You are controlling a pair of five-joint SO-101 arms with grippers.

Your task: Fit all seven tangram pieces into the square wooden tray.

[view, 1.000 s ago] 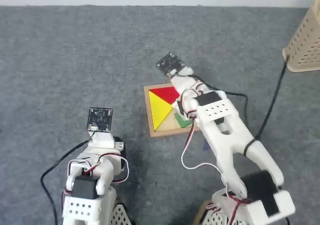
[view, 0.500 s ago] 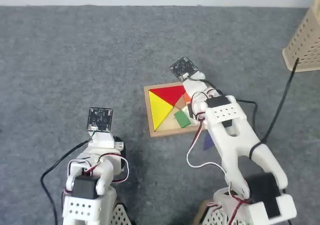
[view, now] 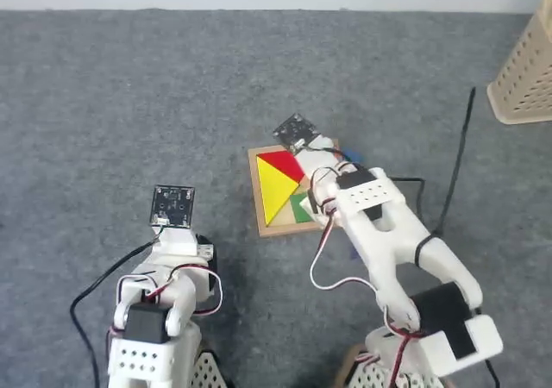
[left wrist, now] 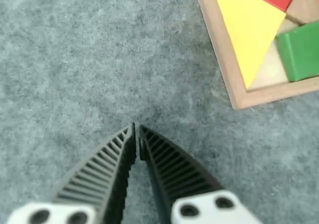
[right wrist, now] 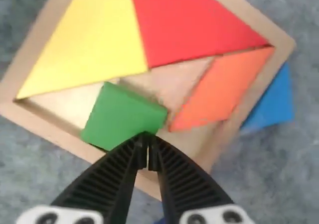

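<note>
The right pincer (right wrist: 147, 139), closed and empty, touches the near edge of the green piece (right wrist: 119, 117), which lies askew in the tray (right wrist: 279, 47) just ahead of its tips. The left pincer (left wrist: 137, 132), likewise closed and empty, hangs over the bench (left wrist: 60, 45), well apart.

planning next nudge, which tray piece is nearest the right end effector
The green piece: the right end effector sits at its edge; yellow, red and orange lie farther off.

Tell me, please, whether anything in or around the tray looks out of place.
The green piece looks askew: it sits crooked over bare tray floor, not flush against the yellow piece. A blue piece lies outside the tray's rim.
</note>
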